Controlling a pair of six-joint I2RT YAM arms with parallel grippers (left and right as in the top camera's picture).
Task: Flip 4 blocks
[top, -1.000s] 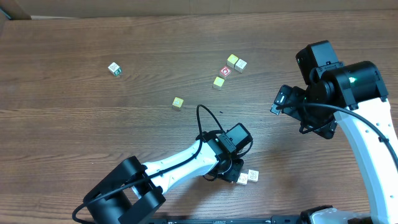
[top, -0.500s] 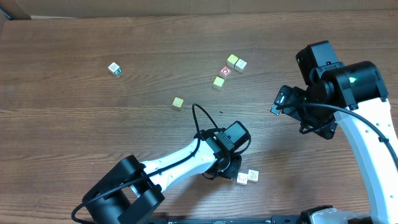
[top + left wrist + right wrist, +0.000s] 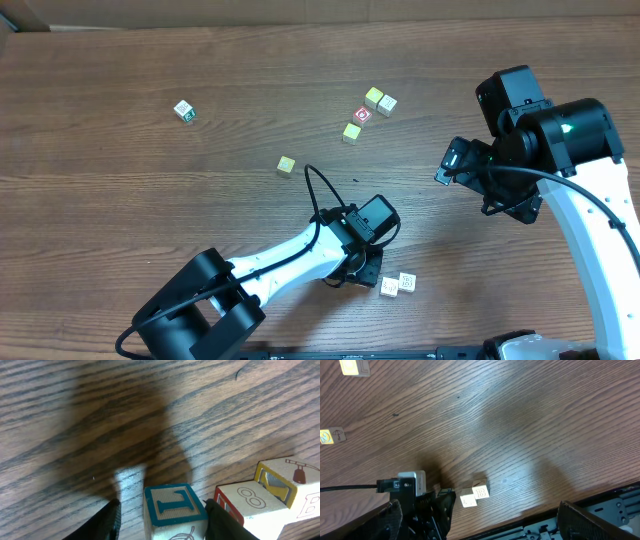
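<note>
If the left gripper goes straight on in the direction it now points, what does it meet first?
Probably the block with the blue T, sitting between the fingers of the left gripper. Past it there is only the table. Depth is unclear from the wrist view.

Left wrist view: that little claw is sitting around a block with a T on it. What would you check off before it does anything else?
1. T block rests upright on the table, between the fingers of the left gripper: ok.
2. Jaws clear of the block: ok on one side, where bare table shows between finger and block; on the other side, cannot tell.
3. Room beside the 8 block: not ok, it stands very close to that other finger.
4. Right gripper out of the way: ok, open and well apart from these blocks.
5. Which blocks are already flipped: cannot tell.
</note>
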